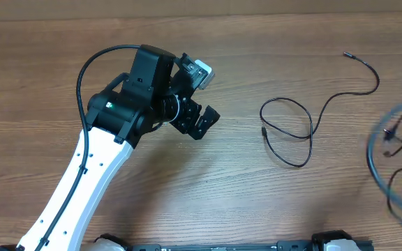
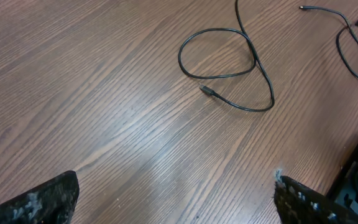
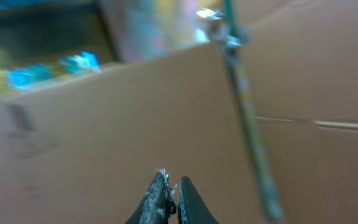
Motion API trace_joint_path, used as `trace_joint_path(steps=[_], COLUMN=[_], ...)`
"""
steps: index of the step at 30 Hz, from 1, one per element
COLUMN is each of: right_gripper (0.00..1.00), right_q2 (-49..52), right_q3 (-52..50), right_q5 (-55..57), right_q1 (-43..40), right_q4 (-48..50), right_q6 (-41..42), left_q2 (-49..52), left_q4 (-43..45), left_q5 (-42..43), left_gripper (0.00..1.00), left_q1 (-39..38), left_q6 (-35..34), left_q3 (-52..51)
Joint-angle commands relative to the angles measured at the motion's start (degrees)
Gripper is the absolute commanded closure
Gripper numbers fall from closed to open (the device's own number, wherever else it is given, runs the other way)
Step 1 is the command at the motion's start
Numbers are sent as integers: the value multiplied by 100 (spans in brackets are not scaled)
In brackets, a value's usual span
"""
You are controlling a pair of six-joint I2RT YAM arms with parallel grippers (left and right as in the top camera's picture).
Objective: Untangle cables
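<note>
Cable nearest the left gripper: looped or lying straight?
Looped. The cable crosses itself once, closing a loop on the table, its plug tip lying just outside it.

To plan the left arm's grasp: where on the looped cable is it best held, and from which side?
Grip the cable just behind its plug tip, from above, jaws across the cord: that end lies flat and free, outside the loop.

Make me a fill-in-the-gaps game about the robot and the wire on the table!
The thin black cable lies on a brown table made of ____. Part of the cable curls into a ____. The black left claw is wide ____. The black right claw is squeezed ____.
Missing words: wood, loop, open, shut.
</note>
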Motion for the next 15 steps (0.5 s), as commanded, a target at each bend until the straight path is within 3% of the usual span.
trace_joint_path(steps=[1, 4, 8, 15], right_gripper=[96, 96, 96, 96], right_q2=[525, 1224, 1917, 2704], right_q3=[39, 39, 39, 37], right_q5=[581, 581, 525, -1976], right_q1=[-459, -1373, -2774, -4673], right_q4=[26, 299, 507, -678], right_q6=[-155, -146, 909, 2157], left_q2=[-50, -50, -50, -50], left_q4=[22, 22, 22, 22], left_q5=[-20, -20, -22, -20], left_gripper=[0, 0, 0, 0], left_q1=[28, 28, 31, 28], left_q6=[22, 22, 22, 22], left_q3=[76, 76, 76, 76])
